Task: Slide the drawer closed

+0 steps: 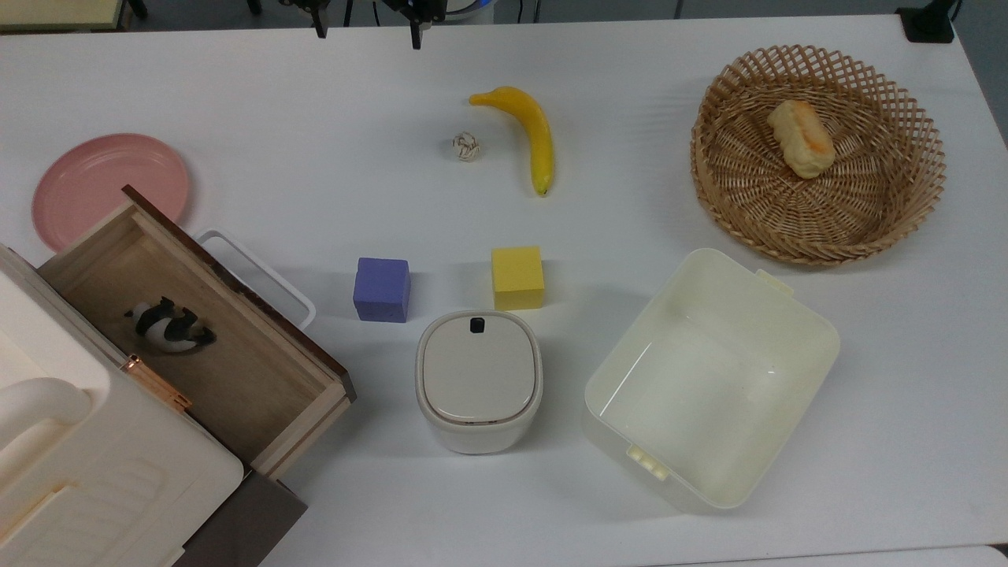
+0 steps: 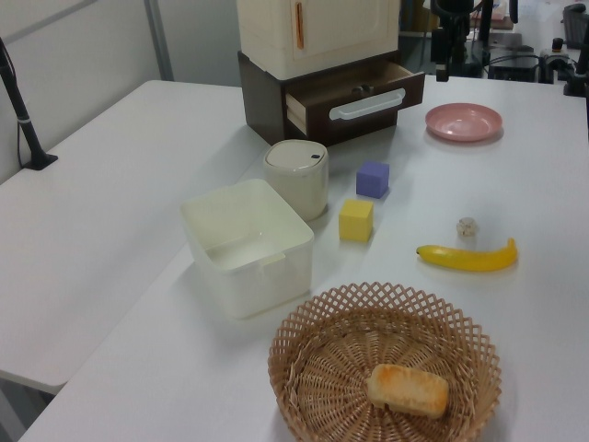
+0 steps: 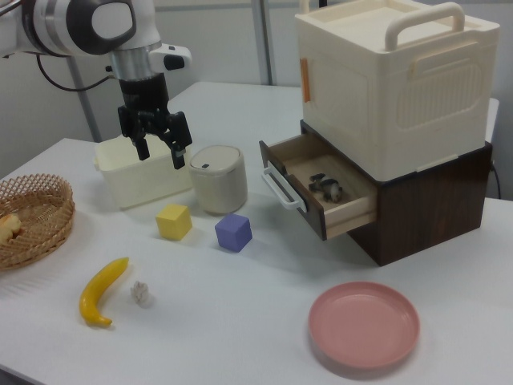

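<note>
Under cream cabinet (image 3: 397, 80), boxy pale-wood drawer (image 3: 325, 188) w/ white loop handle (image 3: 279, 188); end effector (image 3: 159, 151) fingers apart.

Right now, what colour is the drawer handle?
White, a loop handle on the dark brown drawer front; clearest in the right view.

Bright even overhead light, soft short shadows, mild glare on white table (image 1: 315, 118)

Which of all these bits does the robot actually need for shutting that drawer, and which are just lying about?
Needed:
- drawer, standing open
- its white handle
- the hand, open, up in the air

Lying about:
- banana
- purple block
- yellow block
- pink plate
- basket
- tub
- lidded bin
</note>
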{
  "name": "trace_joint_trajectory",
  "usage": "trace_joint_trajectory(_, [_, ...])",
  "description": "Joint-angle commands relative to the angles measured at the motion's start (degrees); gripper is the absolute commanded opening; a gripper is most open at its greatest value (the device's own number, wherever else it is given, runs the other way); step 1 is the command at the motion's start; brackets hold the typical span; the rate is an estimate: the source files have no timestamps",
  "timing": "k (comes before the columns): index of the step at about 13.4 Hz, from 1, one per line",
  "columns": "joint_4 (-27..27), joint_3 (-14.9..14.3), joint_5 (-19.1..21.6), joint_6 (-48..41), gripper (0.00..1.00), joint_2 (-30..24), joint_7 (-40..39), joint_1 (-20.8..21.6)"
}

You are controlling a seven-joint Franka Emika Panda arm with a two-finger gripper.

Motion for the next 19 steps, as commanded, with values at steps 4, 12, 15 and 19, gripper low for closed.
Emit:
trace_joint_trajectory(4, [0.39, 0.03, -0.93, -1.95, 1.0, -0.22, -0.13, 0.05])
trace_joint_trajectory(12, [0.39, 0.03, -0.93, -1.78, 1.0, -0.13, -1.0, 0.14])
trace_joint_trajectory(15, [0.39, 0.03, -0.84, -1.78, 1.0, -0.13, -1.36, 0.14])
trace_joint_trajectory(19, [0.3, 0.03, -0.84, -1.69, 0.97, -0.13, -1.62, 0.14])
